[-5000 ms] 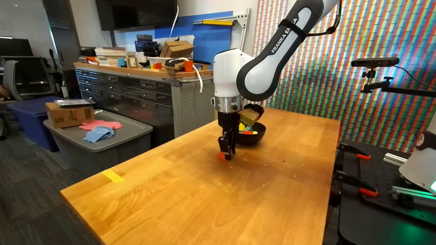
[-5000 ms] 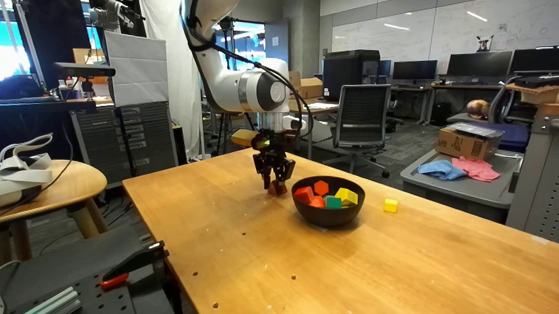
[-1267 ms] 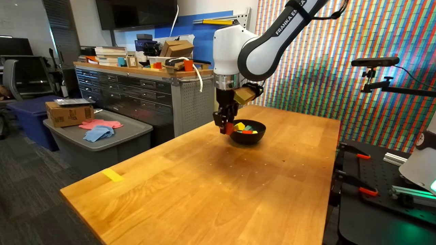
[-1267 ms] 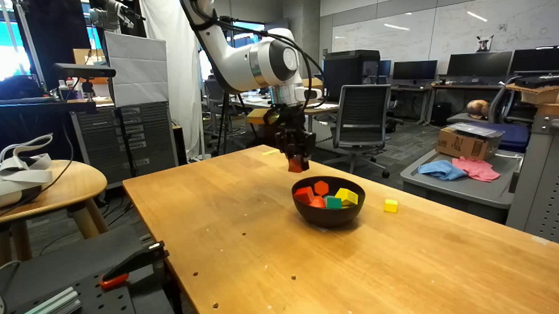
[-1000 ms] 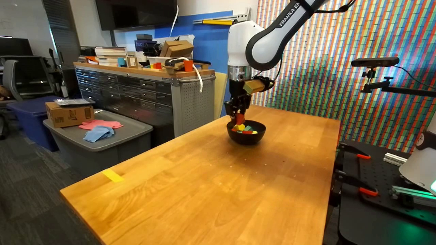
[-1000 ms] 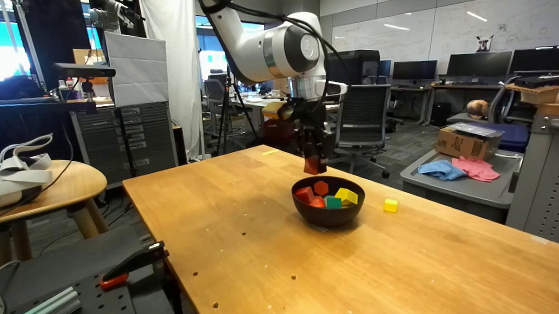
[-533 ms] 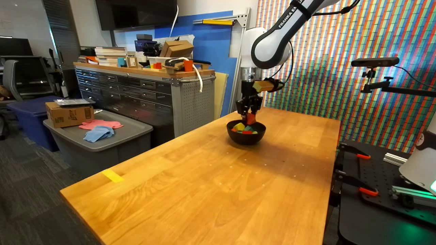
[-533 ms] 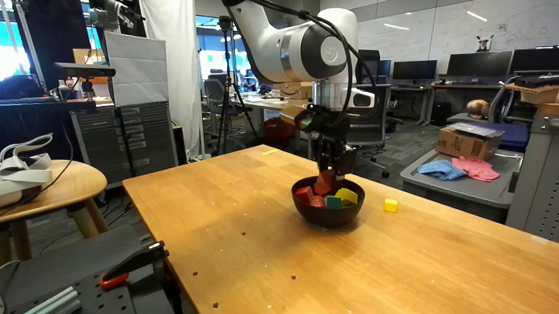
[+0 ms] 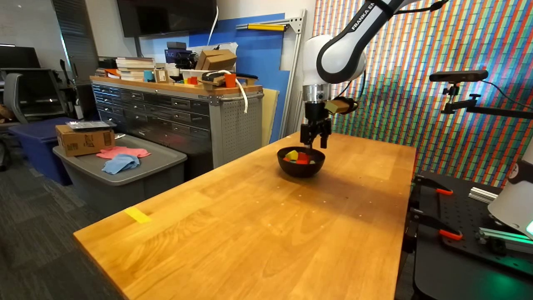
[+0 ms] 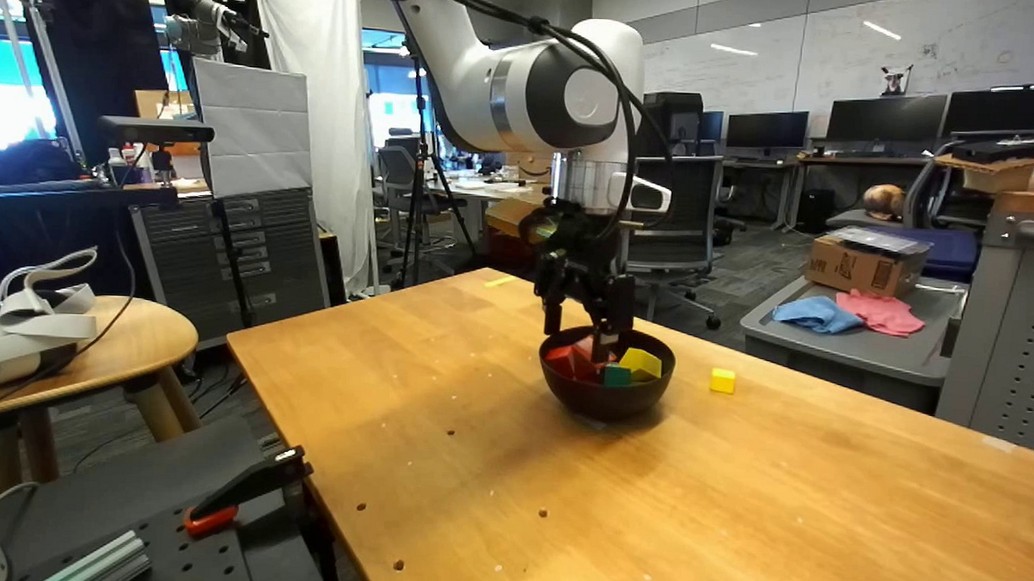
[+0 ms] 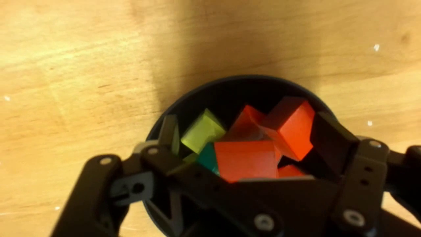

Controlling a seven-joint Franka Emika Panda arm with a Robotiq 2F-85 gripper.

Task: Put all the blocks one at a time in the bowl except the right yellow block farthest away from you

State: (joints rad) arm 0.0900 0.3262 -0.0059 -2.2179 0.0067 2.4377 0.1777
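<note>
The black bowl point(image 10: 603, 403) stands on the table with several blocks in it. In the wrist view red blocks point(image 11: 297, 130), a yellow block point(image 11: 202, 131) and a green block point(image 11: 208, 156) lie inside; a red block point(image 11: 246, 160) sits on top between my spread fingers. Directly above the bowl my gripper point(image 10: 577, 342) is open, holding nothing, one fingertip dipping inside the rim. A lone yellow block point(image 10: 722, 380) rests on the table outside the bowl, seen in just one exterior view. My finger linkages hide the bowl's near part in the wrist view.
The wooden table point(image 9: 250, 233) carries a strip of yellow tape point(image 9: 138, 215) near a corner. Clamps with orange tips point(image 9: 450, 234) grip its edge. Beyond the table stand a grey bin point(image 9: 125, 179) and a drawer cabinet point(image 9: 175, 121).
A second ago I held a red block above the bowl. The arm has moved over the bowl, the jaws have opened, and that block now lies among the others.
</note>
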